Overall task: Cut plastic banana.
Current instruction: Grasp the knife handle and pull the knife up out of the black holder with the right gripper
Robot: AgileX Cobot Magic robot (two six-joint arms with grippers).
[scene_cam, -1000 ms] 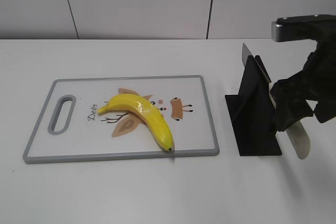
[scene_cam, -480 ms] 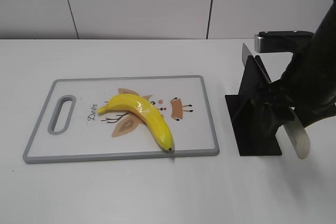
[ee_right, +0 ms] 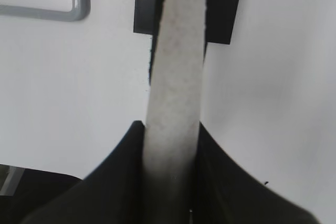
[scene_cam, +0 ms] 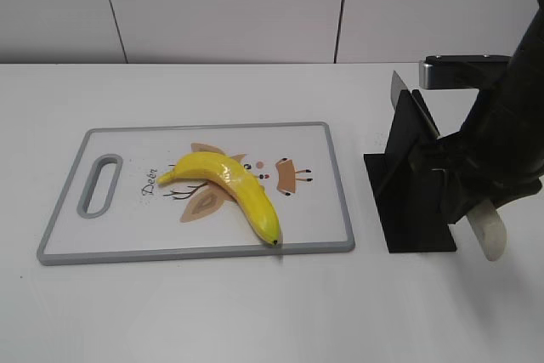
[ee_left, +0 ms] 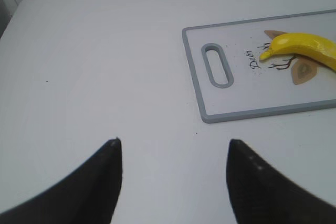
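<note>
The plastic banana (scene_cam: pixel 229 186) is glossy yellow and lies diagonally on the grey-rimmed cutting board (scene_cam: pixel 127 229), dark tip toward the front edge. It also shows in the left wrist view (ee_left: pixel 304 45). A knife rests in a black stand (scene_cam: pixel 408 201), its pale handle (scene_cam: pixel 490 234) sticking out to the right. My right gripper (scene_cam: pixel 463 197) is shut on that handle (ee_right: pixel 176 72), with a finger on each side (ee_right: pixel 169 125). My left gripper (ee_left: pixel 174 142) is open and empty above bare table, left of the board (ee_left: pixel 236 109). It is outside the exterior view.
The knife's blade tip (scene_cam: pixel 397 87) pokes up behind the stand. The stand base (ee_right: pixel 223 9) sits just right of the board's corner (ee_right: pixel 79 9). White table surrounds the board, with a white wall behind.
My right arm has swung in over the knife handle and now covers more of it. The banana, board and stand have not moved.
</note>
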